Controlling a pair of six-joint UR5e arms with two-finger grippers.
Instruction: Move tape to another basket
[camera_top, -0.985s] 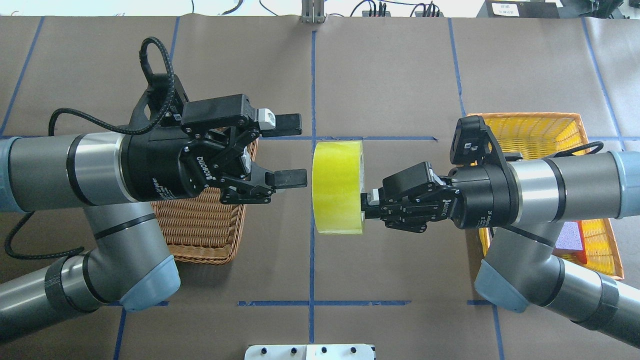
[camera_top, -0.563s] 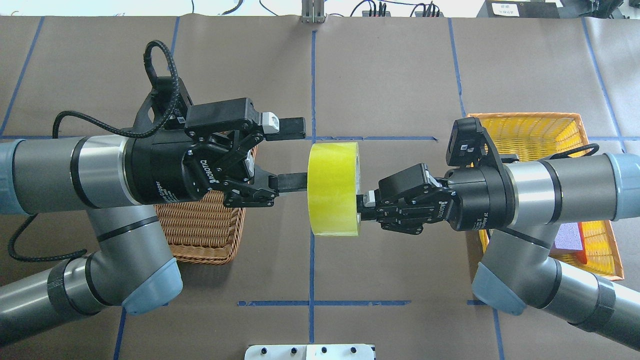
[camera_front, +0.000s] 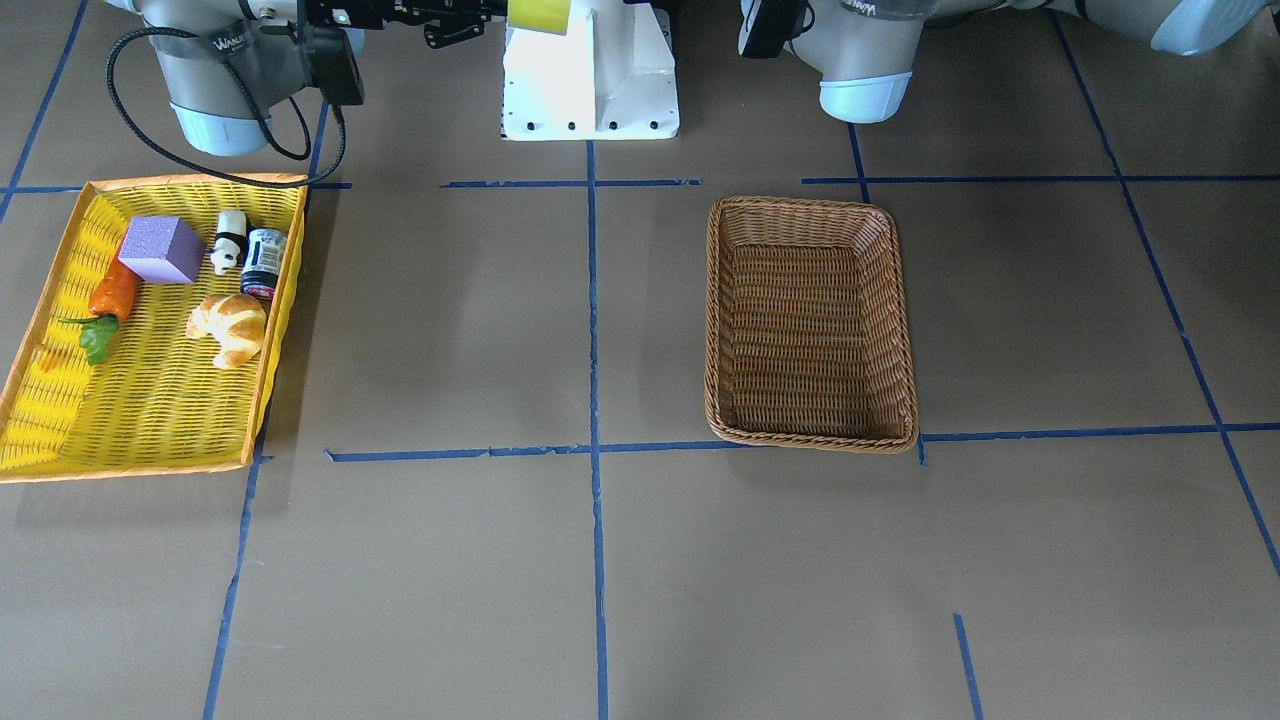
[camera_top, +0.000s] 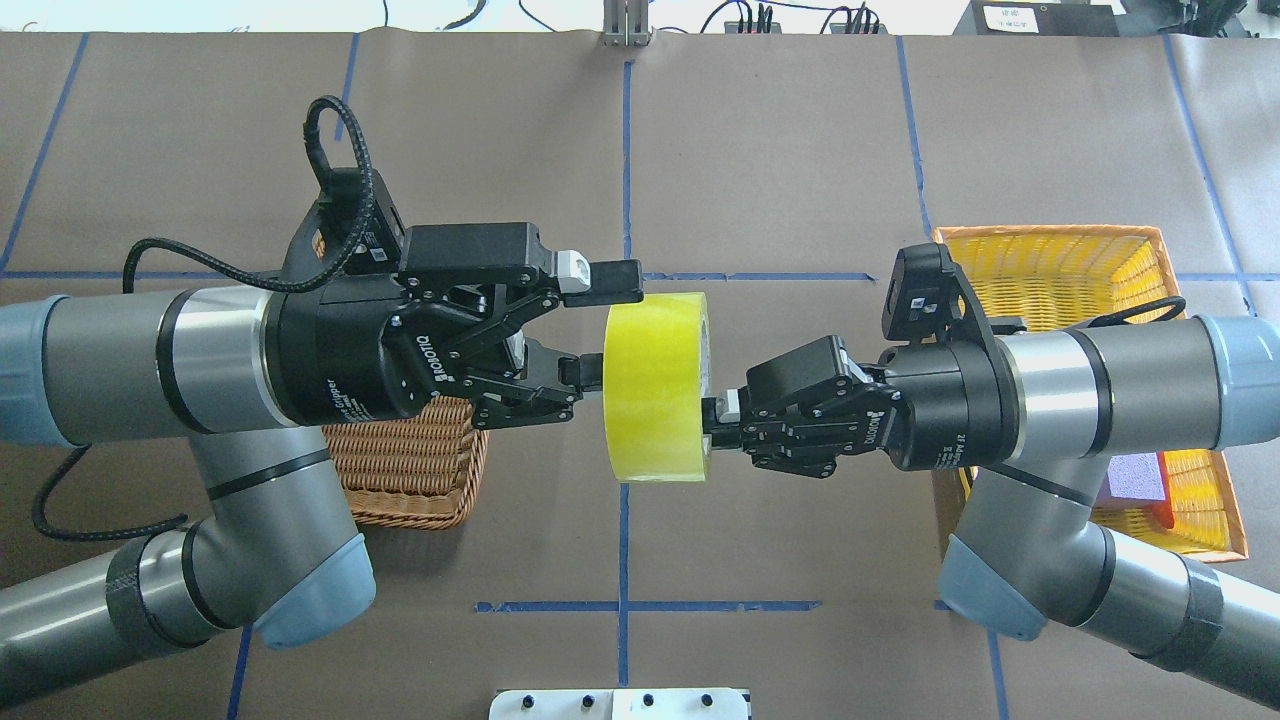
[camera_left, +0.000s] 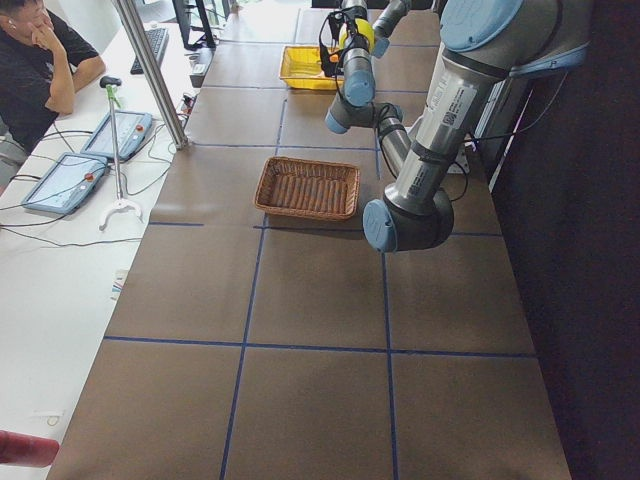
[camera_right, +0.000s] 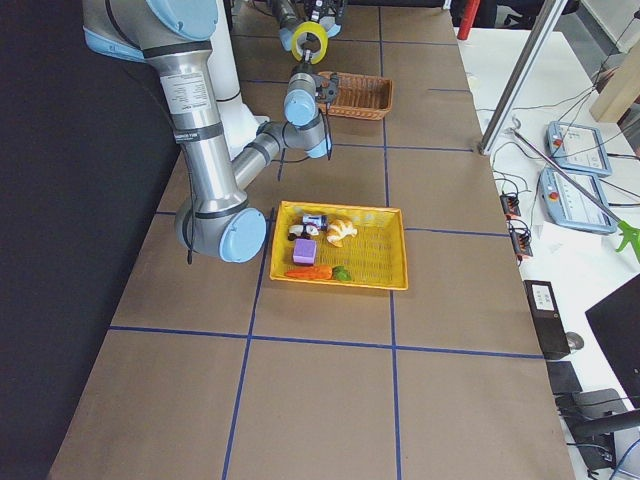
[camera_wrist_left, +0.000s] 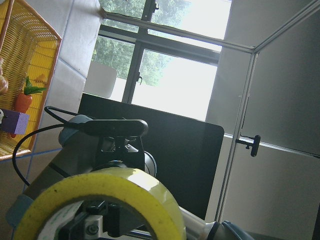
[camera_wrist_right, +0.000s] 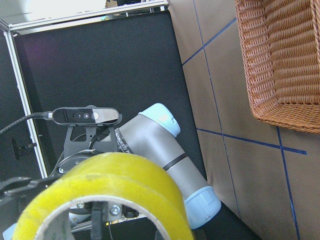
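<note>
Tape (camera_top: 655, 385) is held up in the air, pinched tight at its wall by the right gripper (camera_top: 715, 418). The left gripper (camera_top: 607, 327) is spread open around the roll's far wall, not yet squeezed. The roll's hole is pointed from gripper to gripper. A smooth, shiny yellow-green round is seen; the bumpy brown woven basket (camera_top: 420, 480) is set below, on the left gripper's side

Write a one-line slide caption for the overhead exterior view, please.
Mid-air handover: right gripper holds the tape while the open left gripper straddles its wall.
</note>
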